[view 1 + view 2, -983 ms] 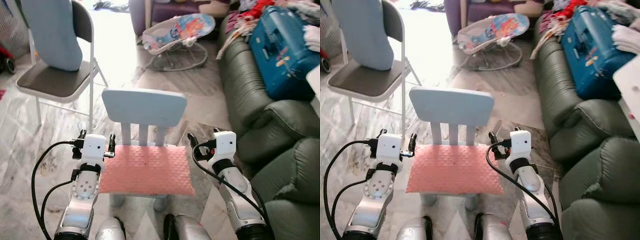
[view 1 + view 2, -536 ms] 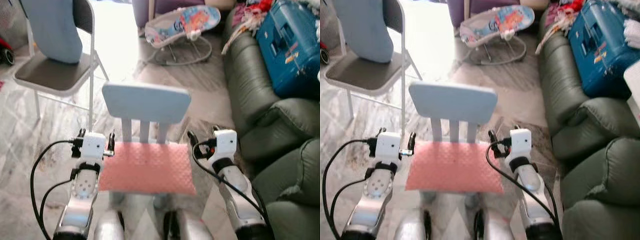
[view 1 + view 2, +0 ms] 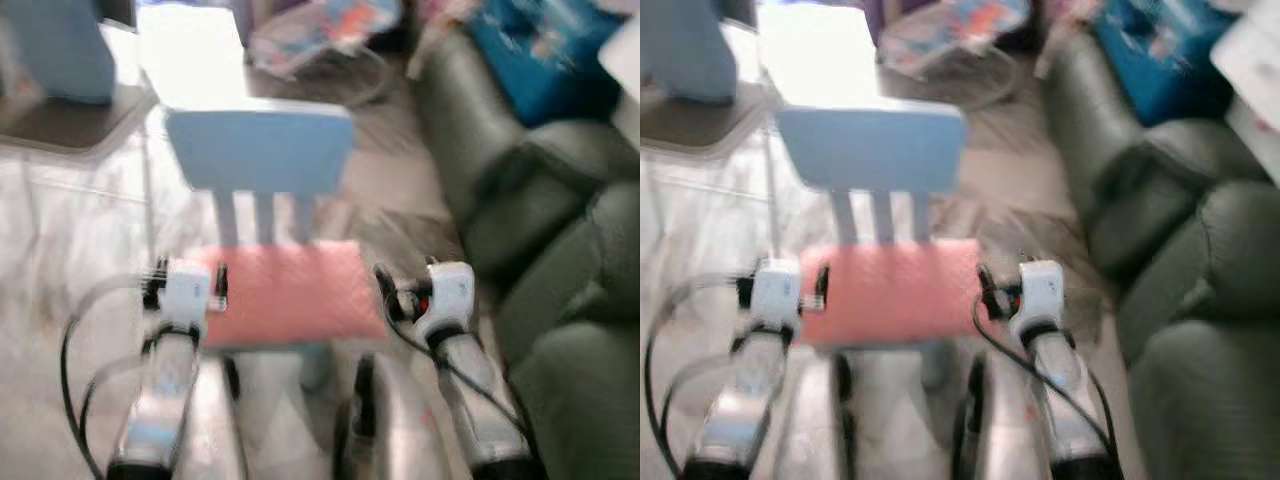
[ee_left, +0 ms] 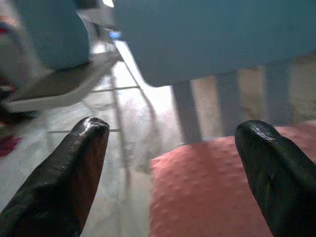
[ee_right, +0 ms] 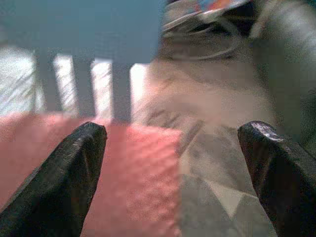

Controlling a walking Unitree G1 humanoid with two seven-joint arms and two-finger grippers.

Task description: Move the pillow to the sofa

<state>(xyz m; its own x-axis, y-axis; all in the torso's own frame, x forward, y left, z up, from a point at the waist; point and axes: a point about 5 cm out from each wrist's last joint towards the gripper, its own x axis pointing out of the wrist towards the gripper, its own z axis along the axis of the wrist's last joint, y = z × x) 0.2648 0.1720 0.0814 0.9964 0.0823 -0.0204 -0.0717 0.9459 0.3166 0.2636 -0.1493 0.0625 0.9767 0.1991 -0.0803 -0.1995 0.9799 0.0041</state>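
Head views are motion-blurred, so fine detail is soft. The pink pillow [image 3: 285,292] lies flat on the seat of a small light-blue chair [image 3: 258,150], dead centre in front of the robot, with the chair back at 12 o'clock of it.

Left pincer [image 3: 185,282] sits at the pillow's 9 o'clock edge, just beside it. In the left wrist view the pincer [image 4: 173,163] is spread wide, fingers [image 4: 64,177] far apart and nothing between them. The pillow's corner [image 4: 212,192] lies in the gap ahead, with the chair's slats behind it. Cannot tell whether a fingertip touches the fabric.

Right pincer [image 3: 390,290] sits at the pillow's 3 o'clock edge, close beside it. In the right wrist view the pincer [image 5: 173,163] is also released and wide, with its fingers [image 5: 59,182] empty. The pillow [image 5: 103,173] edge runs between them, with floor [image 5: 222,168] on the outer side. Contact cannot be confirmed.

The dark green sofa [image 3: 520,200] runs from 1 to 4 o'clock of the chair, well apart from the pillow. A blue case [image 3: 540,50] rests on the sofa at its far end. A folding chair [image 3: 70,110] stands at 10 o'clock, and a baby bouncer [image 3: 320,40] at 12 o'clock beyond the chair.
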